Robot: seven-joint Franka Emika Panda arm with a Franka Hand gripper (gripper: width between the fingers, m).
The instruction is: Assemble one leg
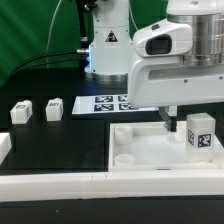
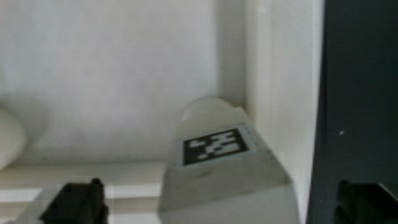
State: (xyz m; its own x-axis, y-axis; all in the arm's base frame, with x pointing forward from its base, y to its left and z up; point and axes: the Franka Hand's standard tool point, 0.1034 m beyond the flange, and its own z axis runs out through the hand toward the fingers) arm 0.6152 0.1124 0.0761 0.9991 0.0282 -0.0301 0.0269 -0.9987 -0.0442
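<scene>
A leg (image 1: pixel 200 133), a small white post with a black-and-white tag, stands upright on the white tray (image 1: pixel 140 150) near its corner at the exterior view's right. My gripper (image 1: pixel 184 119) hangs just above and around it. In the wrist view the leg (image 2: pixel 222 155) rises between my two dark fingertips (image 2: pixel 75 200), with a gap on each side. The gripper (image 2: pixel 221 205) is open and touches nothing. The tray's floor (image 2: pixel 107 80) and its raised rim lie behind the leg.
Two more tagged legs (image 1: pixel 20 112) (image 1: pixel 53 108) lie on the black table at the exterior view's left. The marker board (image 1: pixel 108 103) lies behind the tray. A white part (image 1: pixel 3 146) sits at the far left edge. The robot's base stands behind.
</scene>
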